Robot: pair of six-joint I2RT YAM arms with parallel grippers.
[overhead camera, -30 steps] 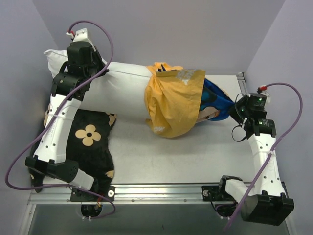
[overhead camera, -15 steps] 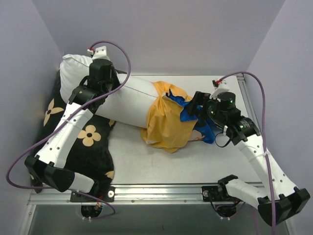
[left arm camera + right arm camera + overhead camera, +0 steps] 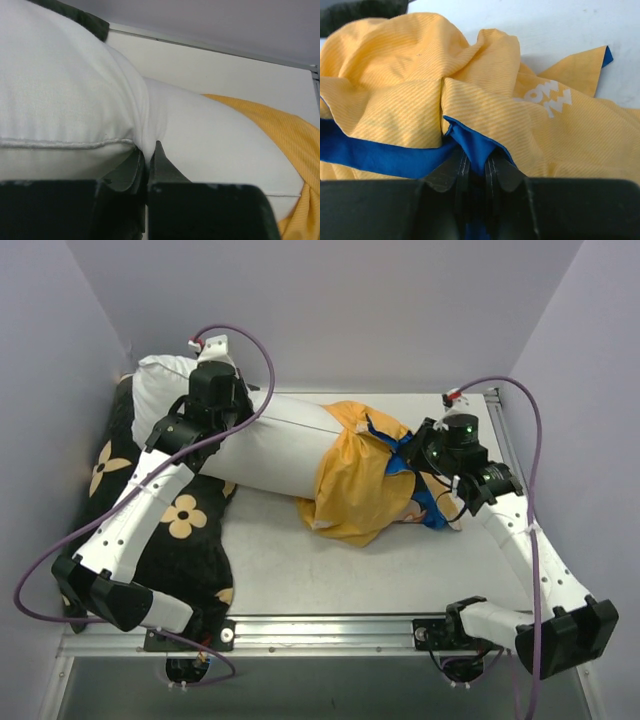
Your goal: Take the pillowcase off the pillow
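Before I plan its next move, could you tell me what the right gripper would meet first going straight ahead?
The pillowcase: the right gripper pinches its blue edge, and yellow folds pile directly ahead, probably with the pillow behind them.

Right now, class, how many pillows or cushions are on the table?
2. The white pillow lies across the back, its right end in the yellow cover; the black flowered cushion lies at the left, partly under the pillow. None else shows.
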